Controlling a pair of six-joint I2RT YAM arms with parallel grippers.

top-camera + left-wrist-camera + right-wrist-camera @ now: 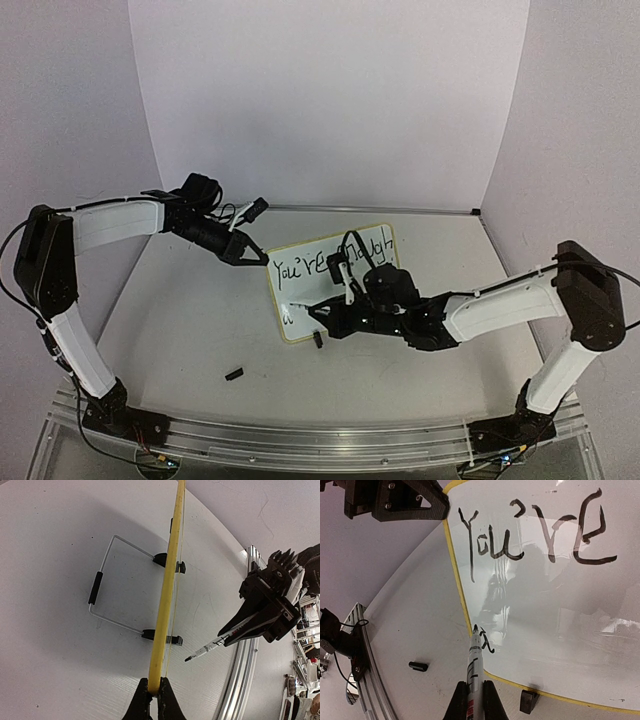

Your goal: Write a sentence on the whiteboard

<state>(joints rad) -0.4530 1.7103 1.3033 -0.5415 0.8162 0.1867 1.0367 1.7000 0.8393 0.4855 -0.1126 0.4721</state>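
The whiteboard (340, 290) stands tilted on its wire stand (107, 595) at mid table. Its top line reads "You're enough" (335, 262); the right wrist view shows "You're" (530, 535). Below it there is only one small black stroke (488, 645) at the lower left. My left gripper (256, 257) is shut on the board's yellow rim (167, 590) at the upper left corner. My right gripper (474, 700) is shut on a marker (475, 665). The marker's tip (188, 658) hangs a little off the board, near the stroke and the left rim.
The black marker cap (234, 374) lies on the table left of and in front of the board; it also shows in the right wrist view (418, 666). A black clip foot (529, 700) holds the board's lower rim. The aluminium rail (300, 440) runs along the near edge.
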